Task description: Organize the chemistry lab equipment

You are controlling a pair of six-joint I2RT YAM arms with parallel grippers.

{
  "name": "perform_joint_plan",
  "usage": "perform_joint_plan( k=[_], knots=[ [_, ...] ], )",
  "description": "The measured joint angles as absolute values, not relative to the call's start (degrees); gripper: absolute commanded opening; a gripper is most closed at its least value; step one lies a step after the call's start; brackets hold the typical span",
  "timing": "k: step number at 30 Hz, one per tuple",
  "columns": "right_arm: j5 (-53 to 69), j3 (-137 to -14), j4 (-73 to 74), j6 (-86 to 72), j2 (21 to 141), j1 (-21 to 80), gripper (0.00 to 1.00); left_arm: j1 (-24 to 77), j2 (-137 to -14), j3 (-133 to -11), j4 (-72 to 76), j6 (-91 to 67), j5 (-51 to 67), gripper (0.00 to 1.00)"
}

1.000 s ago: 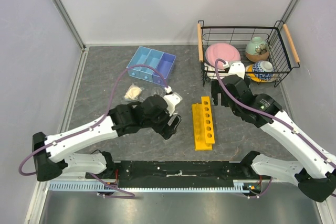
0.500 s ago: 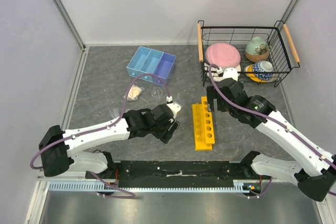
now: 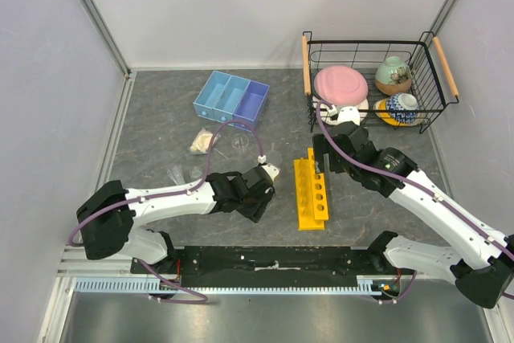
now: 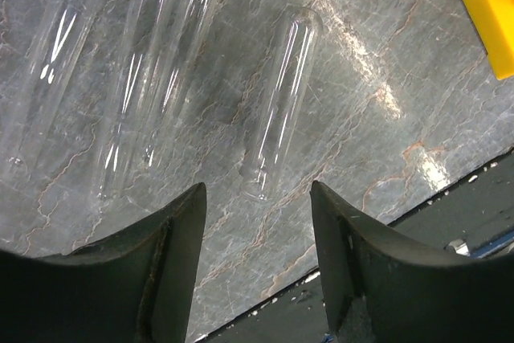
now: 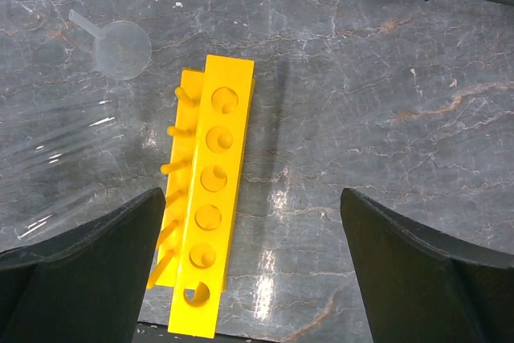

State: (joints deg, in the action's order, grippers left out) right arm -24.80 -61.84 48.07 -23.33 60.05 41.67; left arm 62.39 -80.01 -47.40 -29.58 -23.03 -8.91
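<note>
The yellow rack [image 3: 310, 190] lies on the table with its holes facing up; it also shows in the right wrist view [image 5: 213, 190]. My left gripper [image 3: 263, 192] is open and empty, low over the table just left of the rack. In its wrist view the left gripper [image 4: 257, 192] frames the end of a clear test tube [image 4: 277, 106], with more tubes [image 4: 152, 78] beside it. My right gripper [image 3: 325, 158] is open and empty above the rack's far end, and its wrist view shows it open [image 5: 250, 198]. The blue tray [image 3: 232, 100], the cream lump [image 3: 202, 143] and a clear funnel [image 5: 120, 47] lie further back.
The black wire basket [image 3: 438, 66] with the pink plate [image 3: 340, 84] and bowls stands at the back right, close behind my right gripper. Small clear glassware [image 3: 176, 173] sits just behind my left arm. The black base rail [image 3: 265, 259] runs along the near edge.
My left gripper has moved nearer and lower, settling over the test tubes left of the rack. My right gripper has shifted slightly left over the rack's far end.
</note>
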Motion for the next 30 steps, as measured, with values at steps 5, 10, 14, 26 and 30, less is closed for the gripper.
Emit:
perform_joint_plan(
  k=[5, 10, 14, 26, 30],
  knots=[
    [-24.27, -61.1, 47.27, -22.9, 60.05, 41.67, 0.98, 62.52, -81.87, -47.4, -28.14, -23.42, -8.91, 0.57],
    [-24.25, -60.38, 47.13, -22.5, 60.03, 41.67, 0.98, 62.98, -83.77, -47.24, -26.76, -23.7, -8.91, 0.57],
    [-24.27, -59.75, 46.98, -22.46, 59.86, 41.67, 0.98, 63.22, -84.86, -46.52, -25.93, -23.81, -8.91, 0.56],
    [-24.38, -58.5, 47.0, -22.44, 57.49, 41.67, 0.98, 65.32, -88.44, -46.41, -24.82, -24.01, -10.87, 0.46],
    [-24.4, -58.5, 47.03, -22.41, 57.14, 41.67, 0.98, 66.24, -88.62, -46.44, -24.47, -24.14, -11.44, 0.38]
  ],
)
